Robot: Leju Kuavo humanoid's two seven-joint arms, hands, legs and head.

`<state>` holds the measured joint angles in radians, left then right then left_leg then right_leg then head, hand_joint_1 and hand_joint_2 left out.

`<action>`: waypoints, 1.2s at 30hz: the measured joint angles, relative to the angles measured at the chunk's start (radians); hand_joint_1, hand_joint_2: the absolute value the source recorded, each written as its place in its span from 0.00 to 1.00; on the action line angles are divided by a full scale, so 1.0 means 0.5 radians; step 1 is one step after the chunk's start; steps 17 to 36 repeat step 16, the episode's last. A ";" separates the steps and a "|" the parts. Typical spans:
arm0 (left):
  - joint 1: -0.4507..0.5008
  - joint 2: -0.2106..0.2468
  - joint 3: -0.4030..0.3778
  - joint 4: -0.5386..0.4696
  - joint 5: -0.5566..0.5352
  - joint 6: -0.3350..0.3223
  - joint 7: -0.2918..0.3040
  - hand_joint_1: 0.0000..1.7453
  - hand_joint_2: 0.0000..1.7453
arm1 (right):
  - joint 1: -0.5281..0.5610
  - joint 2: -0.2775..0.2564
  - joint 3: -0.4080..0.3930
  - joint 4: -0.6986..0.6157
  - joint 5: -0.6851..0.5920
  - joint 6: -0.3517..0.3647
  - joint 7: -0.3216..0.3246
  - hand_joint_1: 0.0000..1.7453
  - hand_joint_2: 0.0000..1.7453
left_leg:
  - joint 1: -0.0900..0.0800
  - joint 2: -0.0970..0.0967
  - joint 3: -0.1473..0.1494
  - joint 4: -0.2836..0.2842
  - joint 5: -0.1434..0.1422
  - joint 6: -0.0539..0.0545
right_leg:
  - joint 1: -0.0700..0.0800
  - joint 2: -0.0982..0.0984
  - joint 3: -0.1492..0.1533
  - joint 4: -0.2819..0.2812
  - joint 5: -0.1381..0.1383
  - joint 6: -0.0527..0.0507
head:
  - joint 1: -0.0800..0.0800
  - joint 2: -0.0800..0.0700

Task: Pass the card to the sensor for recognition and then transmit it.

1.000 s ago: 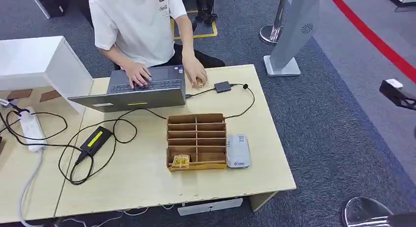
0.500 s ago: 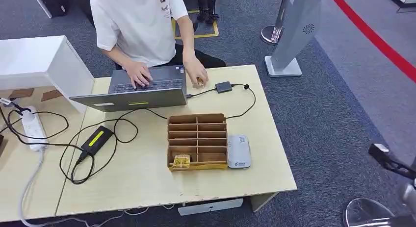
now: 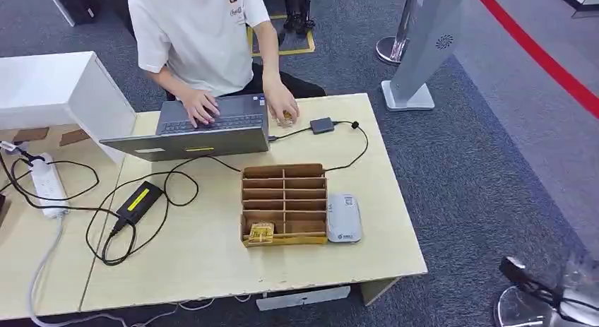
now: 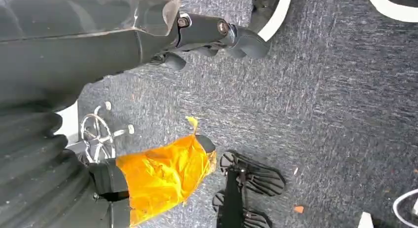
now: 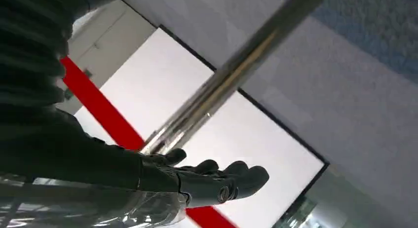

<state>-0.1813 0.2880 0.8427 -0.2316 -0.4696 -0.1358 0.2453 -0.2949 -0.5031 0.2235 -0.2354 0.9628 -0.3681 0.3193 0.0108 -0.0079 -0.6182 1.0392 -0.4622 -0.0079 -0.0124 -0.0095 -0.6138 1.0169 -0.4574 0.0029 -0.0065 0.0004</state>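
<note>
Grey carpet runs under a pale wooden table (image 3: 212, 263) that fills the middle of the head view, with a person (image 3: 201, 37) typing on a laptop (image 3: 205, 133) at its far edge. Centre frame sits a cardboard sorting box (image 3: 284, 203); the card (image 3: 260, 233) — a yellowish item, I judge — lies in its lower-left slot, and the white sensor (image 3: 343, 218) touches the box's right side.

Both hands are well away from the table. The right hand (image 3: 537, 288) is low at the lower right of the head view, its fingers spread and holding nothing. The left hand (image 4: 207, 33) hangs over the carpet, fingers loosely extended and empty.

Risk: a reach from so far off could knock the light box or shove the sensor — and the narrow slot leaves little room for thick fingers, so the card may slip. Cables loop nearby.

Writing on the sensor and shirt is too small to read.
</note>
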 joint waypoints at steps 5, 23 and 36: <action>0.017 0.000 0.014 0.000 0.000 -0.019 0.004 0.00 1.00 | 0.141 0.106 -0.056 0.018 -0.005 0.047 0.008 0.00 1.00 | 0.001 0.001 0.002 -0.002 -0.002 -0.002 | 0.000 0.001 -0.001 0.000 -0.002 -0.002 | 0.002 -0.001; 0.048 -0.003 0.029 0.000 0.037 -0.072 0.005 0.00 1.00 | 0.390 0.397 -0.085 0.050 0.032 0.161 0.024 0.00 1.00 | 0.002 -0.001 0.005 -0.005 -0.004 -0.005 | 0.002 0.000 0.002 0.000 -0.009 -0.005 | 0.001 -0.001; 0.048 -0.003 0.029 0.000 0.037 -0.072 0.005 0.00 1.00 | 0.390 0.397 -0.085 0.050 0.032 0.161 0.024 0.00 1.00 | 0.002 -0.001 0.005 -0.005 -0.004 -0.005 | 0.002 0.000 0.002 0.000 -0.009 -0.005 | 0.001 -0.001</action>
